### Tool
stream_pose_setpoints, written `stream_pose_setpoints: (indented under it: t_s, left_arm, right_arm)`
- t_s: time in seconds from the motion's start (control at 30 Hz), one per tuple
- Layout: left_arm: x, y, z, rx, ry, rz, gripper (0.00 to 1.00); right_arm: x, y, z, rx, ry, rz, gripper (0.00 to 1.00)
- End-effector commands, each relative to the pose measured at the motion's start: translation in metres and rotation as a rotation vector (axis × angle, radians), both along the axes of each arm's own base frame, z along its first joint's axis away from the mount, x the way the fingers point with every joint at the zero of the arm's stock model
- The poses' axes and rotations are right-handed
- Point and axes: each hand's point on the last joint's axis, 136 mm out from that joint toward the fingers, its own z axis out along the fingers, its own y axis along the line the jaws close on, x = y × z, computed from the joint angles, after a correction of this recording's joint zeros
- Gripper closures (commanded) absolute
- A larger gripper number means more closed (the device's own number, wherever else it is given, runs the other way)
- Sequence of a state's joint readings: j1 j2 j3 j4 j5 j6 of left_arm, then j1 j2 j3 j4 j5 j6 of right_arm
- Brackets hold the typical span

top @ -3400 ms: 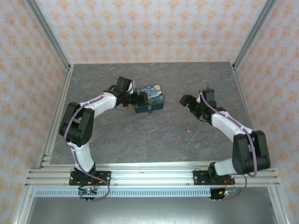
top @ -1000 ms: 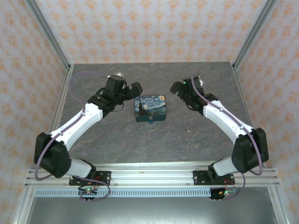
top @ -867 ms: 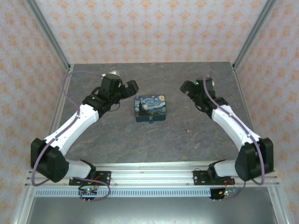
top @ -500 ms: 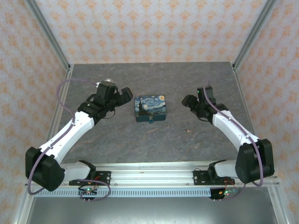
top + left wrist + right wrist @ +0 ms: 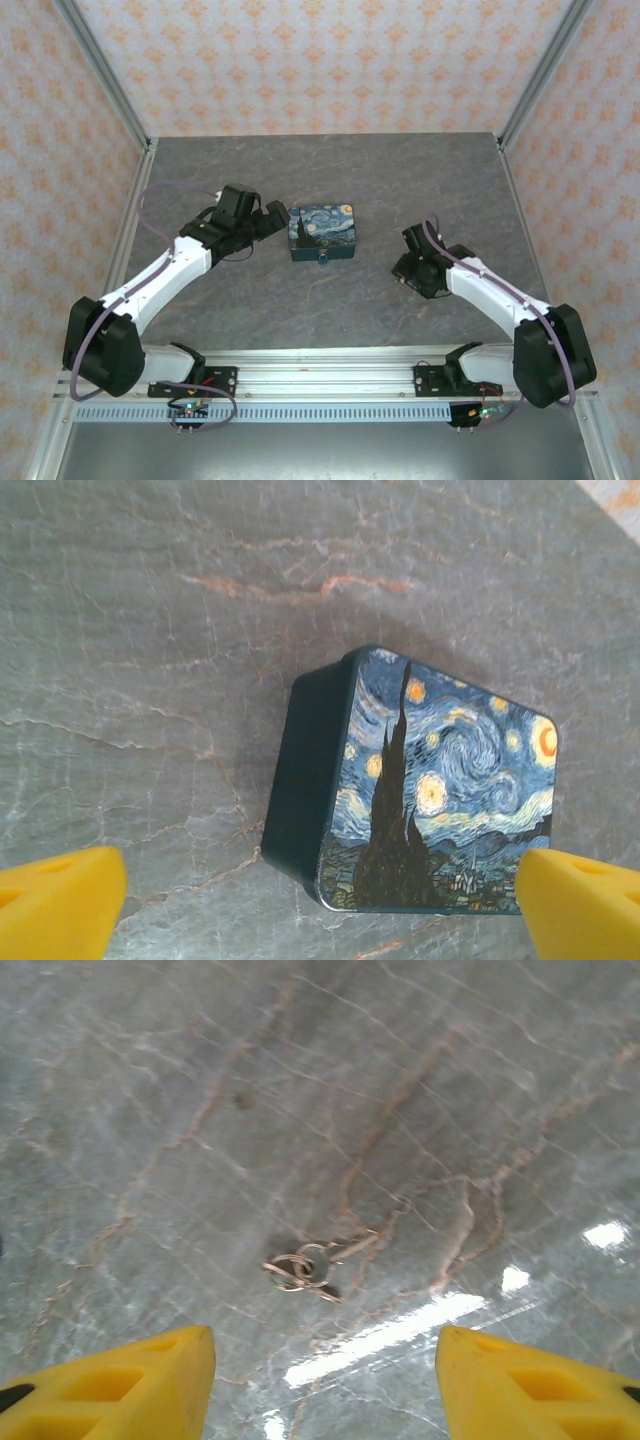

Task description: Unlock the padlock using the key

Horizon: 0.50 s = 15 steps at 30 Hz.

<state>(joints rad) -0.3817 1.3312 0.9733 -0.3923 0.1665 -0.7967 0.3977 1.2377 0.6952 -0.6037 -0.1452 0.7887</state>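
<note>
The padlock (image 5: 322, 232) is the small teal piece at the front clasp of a box with a starry-night top and dark teal sides, lying flat mid-table. My left gripper (image 5: 272, 222) sits just to its left, open. In the left wrist view the box (image 5: 440, 790) lies ahead, between the spread yellow fingers of that gripper (image 5: 320, 905). The key (image 5: 318, 1265), a thin metal piece on small wire rings, lies on the stone. Just short of it, my right gripper (image 5: 325, 1380) hovers open, holding nothing. Seen from above, the right gripper (image 5: 408, 268) is to the right of the padlock and nearer the front.
The grey marbled table (image 5: 300, 300) is framed by aluminium posts and patterned orange walls on three sides. A metal rail (image 5: 320, 375) carrying both arm bases runs along the near edge.
The right arm has swung from beside the padlock toward the front, coming down over the key with its jaws narrowed. The left gripper has drifted up and away to the padlock's left side.
</note>
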Motion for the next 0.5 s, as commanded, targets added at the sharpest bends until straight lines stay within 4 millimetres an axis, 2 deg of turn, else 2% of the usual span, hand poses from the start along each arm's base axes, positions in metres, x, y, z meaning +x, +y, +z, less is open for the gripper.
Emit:
stream_pose_setpoints:
  t_s: [0.0, 0.3, 0.47]
  left_arm:
    - [0.005, -0.018, 0.009, -0.055, -0.028, -0.036, 0.0]
    - [0.003, -0.04, 0.0, -0.095, -0.017, -0.096, 0.0]
    - [0.002, -0.044, 0.001, -0.108, -0.024, -0.108, 0.0]
  right_arm:
    - [-0.003, -0.007, -0.001, -0.029, 0.022, -0.057, 0.41]
    - [0.013, 0.004, -0.008, -0.056, 0.073, -0.038, 0.43]
    - [0.018, 0.009, -0.015, -0.072, 0.104, -0.028, 0.46]
